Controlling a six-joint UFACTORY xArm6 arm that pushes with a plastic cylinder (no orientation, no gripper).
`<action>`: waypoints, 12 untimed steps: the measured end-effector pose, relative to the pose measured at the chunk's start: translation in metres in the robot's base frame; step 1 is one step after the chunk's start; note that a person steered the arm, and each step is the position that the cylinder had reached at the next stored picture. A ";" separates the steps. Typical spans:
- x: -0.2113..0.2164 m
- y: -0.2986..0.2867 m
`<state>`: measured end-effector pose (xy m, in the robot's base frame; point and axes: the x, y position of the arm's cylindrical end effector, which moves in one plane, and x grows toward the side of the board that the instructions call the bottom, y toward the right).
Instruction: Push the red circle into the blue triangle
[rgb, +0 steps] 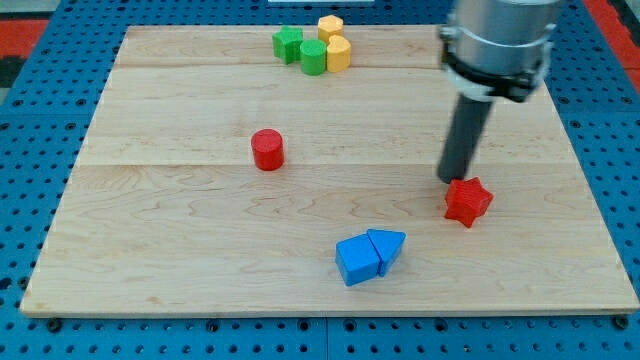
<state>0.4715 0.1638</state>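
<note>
The red circle (267, 150), a short red cylinder, stands left of the board's middle. The blue triangle (388, 247) lies near the view's bottom, touching a blue cube (358, 260) on its left. My tip (450, 180) is at the view's right, far from the red circle, just above and left of a red star (468, 201) and close to touching it. The blue triangle is below and left of my tip.
At the view's top a cluster holds a green block (288, 44), a green cylinder (314, 57), a yellow hexagon (331, 27) and a yellow heart (339, 53). The wooden board (150, 240) lies on a blue pegboard.
</note>
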 end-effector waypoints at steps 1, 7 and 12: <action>0.044 0.012; -0.109 -0.272; 0.001 -0.094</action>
<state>0.4724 0.0695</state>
